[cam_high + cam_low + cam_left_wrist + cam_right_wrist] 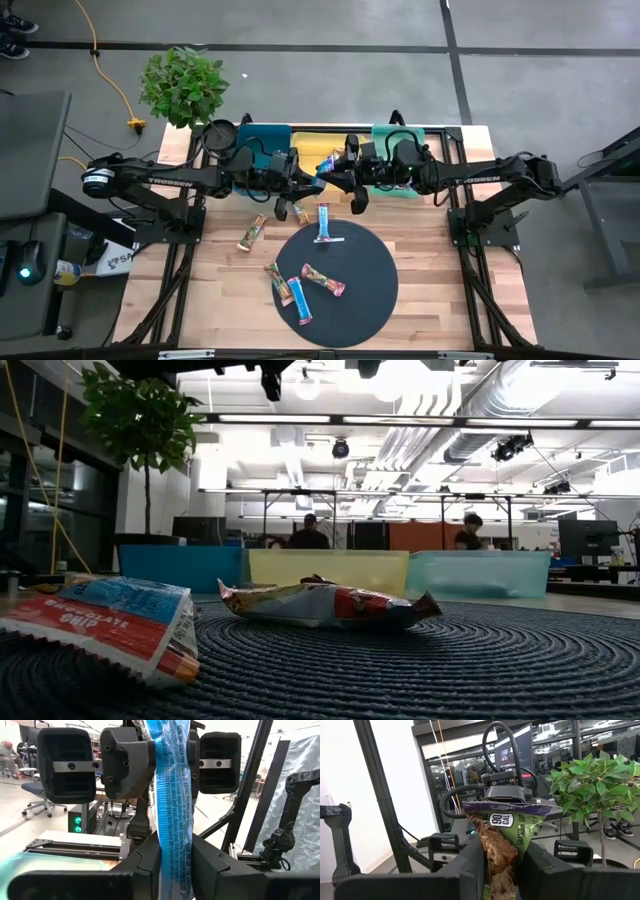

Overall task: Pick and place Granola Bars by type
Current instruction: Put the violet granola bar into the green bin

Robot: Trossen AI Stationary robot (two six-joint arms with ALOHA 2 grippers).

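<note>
Blue-wrapped granola bar (172,805) stands clamped in the closed left gripper (300,178) and also in the closed right gripper (345,180), its other face green-purple, raised at 12 o'clock of the round mat (375,290), probably for carrying to the trays (265,135).

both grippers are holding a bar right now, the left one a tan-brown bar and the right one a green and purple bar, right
Not quite. The left gripper holds a blue bar, not a tan-brown one; the left wrist view shows the blue wrapper pinched between its fingers. The right gripper is closed on the same bar, its other face green and purple, as the right wrist view shows.
</note>
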